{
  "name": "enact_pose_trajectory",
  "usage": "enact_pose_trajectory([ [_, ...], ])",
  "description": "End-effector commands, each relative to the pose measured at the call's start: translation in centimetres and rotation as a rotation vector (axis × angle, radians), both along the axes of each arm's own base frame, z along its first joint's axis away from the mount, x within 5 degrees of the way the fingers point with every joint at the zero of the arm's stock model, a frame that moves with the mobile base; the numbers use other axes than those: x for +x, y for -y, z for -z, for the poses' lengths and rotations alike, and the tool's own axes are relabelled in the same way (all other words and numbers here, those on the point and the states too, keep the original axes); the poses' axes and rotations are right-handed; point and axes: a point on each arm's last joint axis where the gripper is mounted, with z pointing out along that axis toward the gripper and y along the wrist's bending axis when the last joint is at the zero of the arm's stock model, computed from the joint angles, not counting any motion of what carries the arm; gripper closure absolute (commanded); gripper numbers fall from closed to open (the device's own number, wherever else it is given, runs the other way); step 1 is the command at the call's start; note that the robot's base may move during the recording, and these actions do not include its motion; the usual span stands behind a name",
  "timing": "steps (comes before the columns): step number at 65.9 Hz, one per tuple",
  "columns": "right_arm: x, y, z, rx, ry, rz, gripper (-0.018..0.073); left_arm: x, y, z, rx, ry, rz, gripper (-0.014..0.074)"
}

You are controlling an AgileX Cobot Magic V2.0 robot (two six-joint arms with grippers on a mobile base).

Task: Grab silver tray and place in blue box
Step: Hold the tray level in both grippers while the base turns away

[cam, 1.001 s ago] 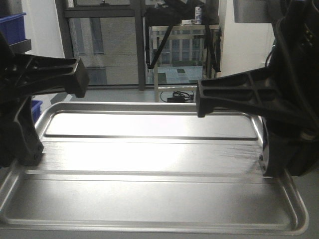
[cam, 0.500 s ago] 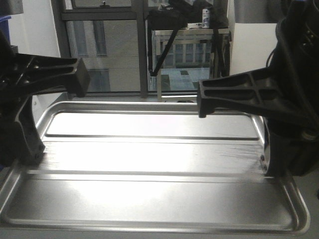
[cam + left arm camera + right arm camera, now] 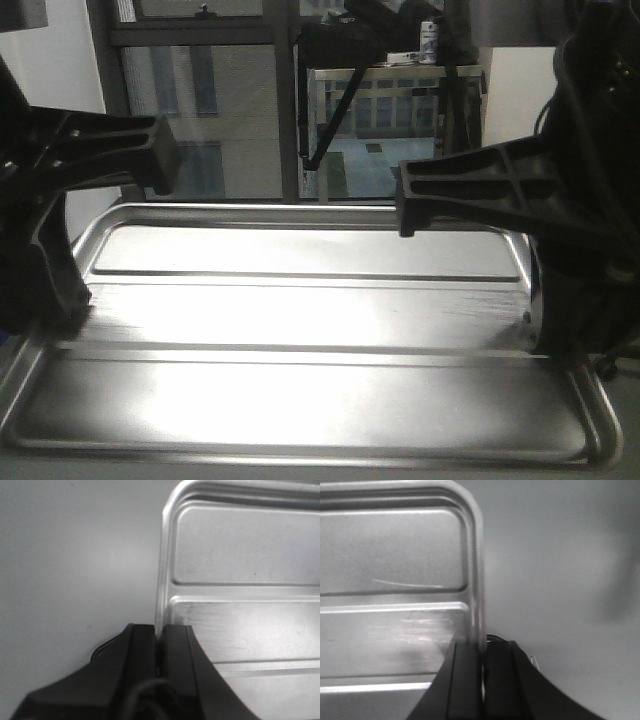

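Before a glazed window wall [image 3: 240, 130], the silver tray [image 3: 300, 320] hangs level, left gripper [image 3: 159, 647] and right gripper [image 3: 482, 655] each clamped on an opposite end rim, evidently for balanced carriage; blue box barely seen.

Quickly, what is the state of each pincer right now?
Left pincer: closed on the left rim of the shallow rectangular silver metal tray.
Right pincer: closed on the tray's right rim.
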Motion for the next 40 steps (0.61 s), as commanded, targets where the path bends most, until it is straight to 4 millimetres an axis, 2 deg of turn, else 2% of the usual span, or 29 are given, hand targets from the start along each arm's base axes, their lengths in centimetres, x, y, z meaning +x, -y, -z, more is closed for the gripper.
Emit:
enact_pose_trajectory([
  [1, 0.25, 0.48, -1.46, -0.018, 0.058, -0.007, 0.0511, 0.05, -0.06, -1.34, -0.020, 0.049, 0.016, 0.0700],
  [40, 0.23, 0.53, -1.45, -0.023, 0.056, -0.005, 0.0511, 0.05, -0.06, -1.34, -0.020, 0.049, 0.016, 0.0700],
])
